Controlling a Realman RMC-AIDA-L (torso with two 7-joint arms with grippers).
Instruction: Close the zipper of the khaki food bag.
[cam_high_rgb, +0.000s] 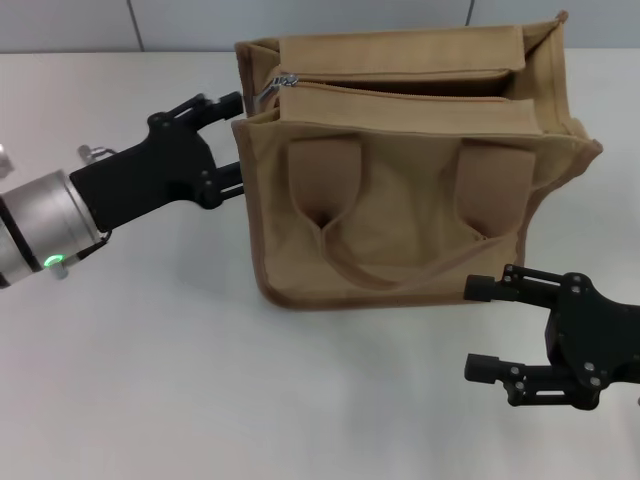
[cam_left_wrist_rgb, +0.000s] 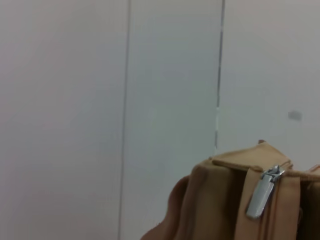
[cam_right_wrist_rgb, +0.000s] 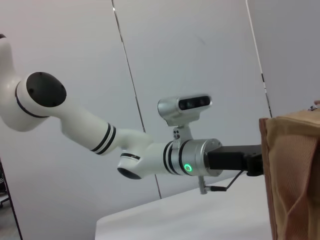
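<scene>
The khaki food bag (cam_high_rgb: 400, 200) stands upright in the middle of the white table, its handle side facing me. The zipper (cam_high_rgb: 400, 90) runs across the top, and a dark gap shows along it toward the right. Its silver pull tab (cam_high_rgb: 272, 86) hangs at the bag's left end, also seen close in the left wrist view (cam_left_wrist_rgb: 262, 195). My left gripper (cam_high_rgb: 230, 142) is open at the bag's left end, one finger near the top corner below the tab, the other lower. My right gripper (cam_high_rgb: 480, 328) is open and empty, in front of the bag's lower right corner.
The bag's looped handle (cam_high_rgb: 370, 265) hangs down the front face. The table (cam_high_rgb: 150, 380) is bare to the front left. A grey panelled wall stands behind. The right wrist view shows the bag's edge (cam_right_wrist_rgb: 295, 175) and my left arm (cam_right_wrist_rgb: 150, 155).
</scene>
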